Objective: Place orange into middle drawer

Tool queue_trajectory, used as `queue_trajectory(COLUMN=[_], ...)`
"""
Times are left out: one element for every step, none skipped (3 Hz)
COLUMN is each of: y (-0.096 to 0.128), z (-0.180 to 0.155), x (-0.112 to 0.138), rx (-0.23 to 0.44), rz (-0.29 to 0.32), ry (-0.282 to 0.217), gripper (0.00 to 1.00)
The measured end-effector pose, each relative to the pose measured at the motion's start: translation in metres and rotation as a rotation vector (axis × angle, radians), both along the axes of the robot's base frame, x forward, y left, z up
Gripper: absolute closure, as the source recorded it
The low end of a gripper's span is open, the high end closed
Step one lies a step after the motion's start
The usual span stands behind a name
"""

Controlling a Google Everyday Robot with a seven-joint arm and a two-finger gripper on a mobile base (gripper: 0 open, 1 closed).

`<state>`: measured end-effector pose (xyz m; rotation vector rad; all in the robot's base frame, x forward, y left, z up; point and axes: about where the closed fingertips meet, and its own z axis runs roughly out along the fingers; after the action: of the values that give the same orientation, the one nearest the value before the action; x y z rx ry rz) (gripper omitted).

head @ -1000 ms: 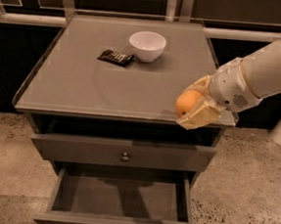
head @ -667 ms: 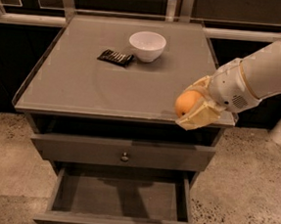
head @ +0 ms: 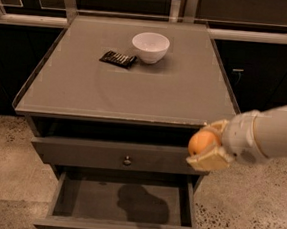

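The orange (head: 201, 141) is a small round fruit held between the cream fingers of my gripper (head: 207, 143). The gripper is shut on it, at the cabinet's front right corner, in front of the top-tier drawer's front panel and above the right end of the middle drawer (head: 124, 200). The middle drawer is pulled open below, showing a plain grey interior with the gripper's shadow on its floor. My white arm (head: 267, 136) comes in from the right.
The top-tier drawer (head: 115, 155) with a round metal knob (head: 127, 160) is shut. On the cabinet top (head: 131, 80) stand a white bowl (head: 150, 47) and a dark wrapped snack (head: 118, 59). Speckled floor lies on both sides; dark cabinets stand behind.
My gripper has carried the orange down and forward, from above the cabinet top's right front corner to in front of the top drawer, over the open middle drawer.
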<state>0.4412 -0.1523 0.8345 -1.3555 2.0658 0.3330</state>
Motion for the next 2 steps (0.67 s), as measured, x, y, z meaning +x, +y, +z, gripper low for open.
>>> queue_trajectory(y=[-0.024,-0.04], z=[-0.062,-0.122], x=[-0.025,-0.039], rx=[0.012,0.027], rz=[-0.117,-0.193], ry=[0.044,0.116], gripper=[1.0,1.0])
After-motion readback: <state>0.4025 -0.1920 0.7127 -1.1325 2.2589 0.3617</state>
